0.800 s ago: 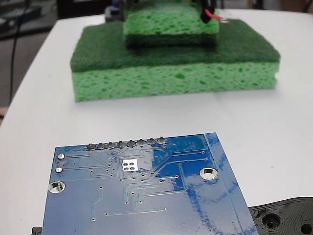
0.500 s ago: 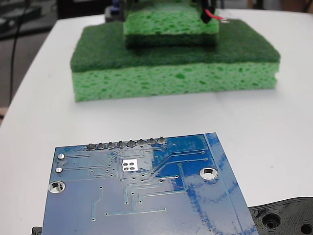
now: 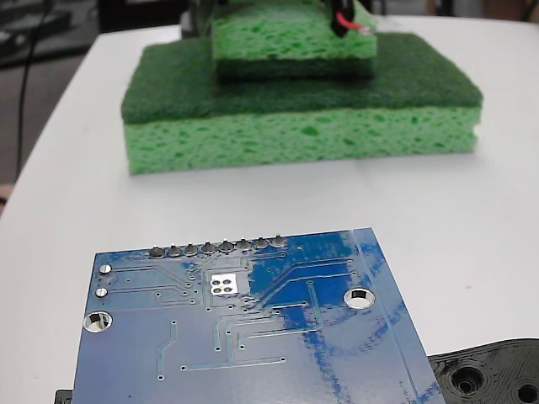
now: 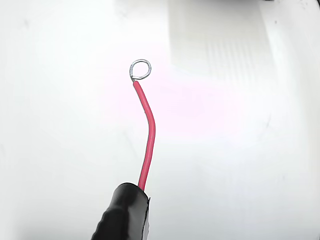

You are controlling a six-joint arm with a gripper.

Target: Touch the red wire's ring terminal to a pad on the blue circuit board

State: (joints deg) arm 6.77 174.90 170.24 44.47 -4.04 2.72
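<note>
The blue circuit board (image 3: pixel 253 337) lies flat at the near edge of the fixed view. Its small silvery square pad (image 3: pixel 223 284) sits just below a row of solder blobs. The red wire (image 3: pixel 358 27) hangs far behind the board at the top of that view, over the stacked sponges, its black sleeve (image 3: pixel 339 18) cut off by the frame. In the wrist view the red wire (image 4: pixel 148 135) curves up out of the black sleeve (image 4: pixel 125 215) to the ring terminal (image 4: pixel 140 69), which hangs over bare white surface. No gripper fingers show in either view.
A large green sponge (image 3: pixel 295 126) with a dark top carries a smaller green sponge (image 3: pixel 286 42) at the back of the white table. A black plastic piece with holes (image 3: pixel 488 374) lies at the board's right corner. The table's edge runs along the left.
In the fixed view the wire with its sleeve has shifted a little left and up. The board and sponges have not moved.
</note>
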